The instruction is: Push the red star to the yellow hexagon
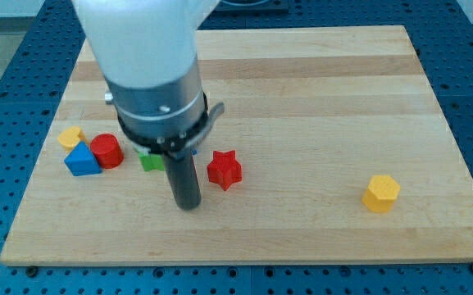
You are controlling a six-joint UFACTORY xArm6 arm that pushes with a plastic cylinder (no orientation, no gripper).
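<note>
The red star [225,170] lies on the wooden board [318,98], left of centre. The yellow hexagon [380,193] sits far to the view's right, near the board's bottom edge. My tip [188,205] is down at the board just left of and slightly below the red star, a small gap apart from it. The arm's grey body hides the board above the tip.
A green block [151,161] sits partly hidden behind the rod. At the view's left are a red cylinder [106,151], a blue triangular block [81,160] and a small yellow block [71,137]. A bit of blue block [193,151] peeks out behind the arm.
</note>
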